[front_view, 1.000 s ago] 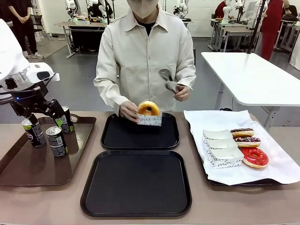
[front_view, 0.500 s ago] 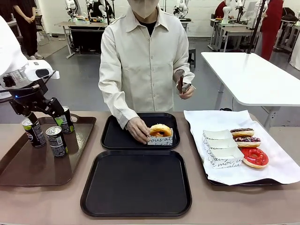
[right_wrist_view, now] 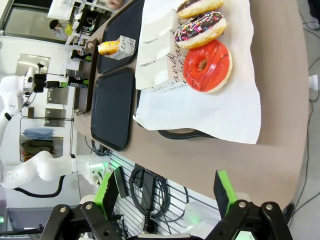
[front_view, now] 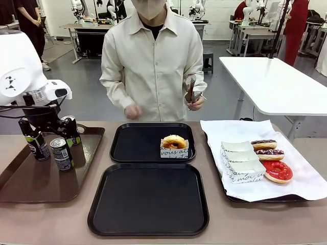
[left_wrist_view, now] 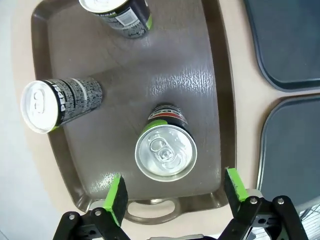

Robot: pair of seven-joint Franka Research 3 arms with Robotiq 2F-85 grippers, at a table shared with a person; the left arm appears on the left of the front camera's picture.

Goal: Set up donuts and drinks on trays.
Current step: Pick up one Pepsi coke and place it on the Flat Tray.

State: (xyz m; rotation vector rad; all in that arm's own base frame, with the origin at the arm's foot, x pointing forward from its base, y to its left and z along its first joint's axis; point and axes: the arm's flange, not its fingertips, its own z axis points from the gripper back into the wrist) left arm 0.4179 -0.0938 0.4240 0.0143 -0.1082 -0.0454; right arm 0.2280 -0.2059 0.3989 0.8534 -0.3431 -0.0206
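Left gripper (left_wrist_view: 175, 189) hovers, fingers spread and empty, above a can (left_wrist_view: 166, 152) on the brown tray (left_wrist_view: 165, 75); best to drop straight, centred, gripping mid-body; the boxed donut (front_view: 174, 141) sits at 3 o'clock on the far black tray (front_view: 133, 148).

A robot lab in a big open hall was shown. A white robot arm (front_view: 15, 61) with a black and green claw (left_wrist_view: 174, 176) was seen at the counter (front_view: 51, 219). Behind the person (front_view: 153, 61), a wide grey floor (front_view: 82, 92) was seen, and a plain white table (front_view: 276, 81) was set to one side. More work tables (front_view: 89, 28) with gear on them were lined up farther back, where other people (front_view: 28, 20) were seen standing. In the right wrist view, black cables (right_wrist_view: 145, 187) were seen looped beside the counter's edge.
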